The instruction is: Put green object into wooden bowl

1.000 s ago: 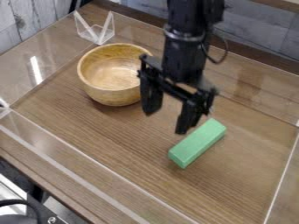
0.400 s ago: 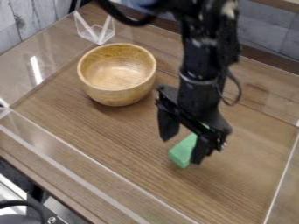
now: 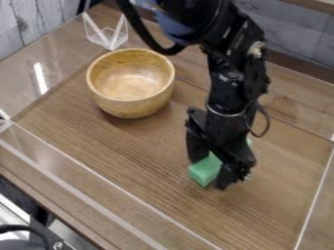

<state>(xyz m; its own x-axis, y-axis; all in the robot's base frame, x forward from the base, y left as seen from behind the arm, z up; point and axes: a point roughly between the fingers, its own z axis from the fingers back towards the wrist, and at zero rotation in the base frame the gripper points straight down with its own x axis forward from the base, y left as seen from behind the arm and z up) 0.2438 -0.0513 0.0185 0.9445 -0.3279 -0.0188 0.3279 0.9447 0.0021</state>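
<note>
Straddling the small bright green rectangular block (image 3: 202, 174) on the wood-grain surface (image 3: 104, 156) with the black tool (image 3: 220, 164), fingers spread, readying a pinch; round light-tan wooden bowl (image 3: 131, 81) sitting empty, well apart, awaiting delivery.

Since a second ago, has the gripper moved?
Yes. The gripper has come down and away from the wooden bowl, now straddling the green block.
</note>
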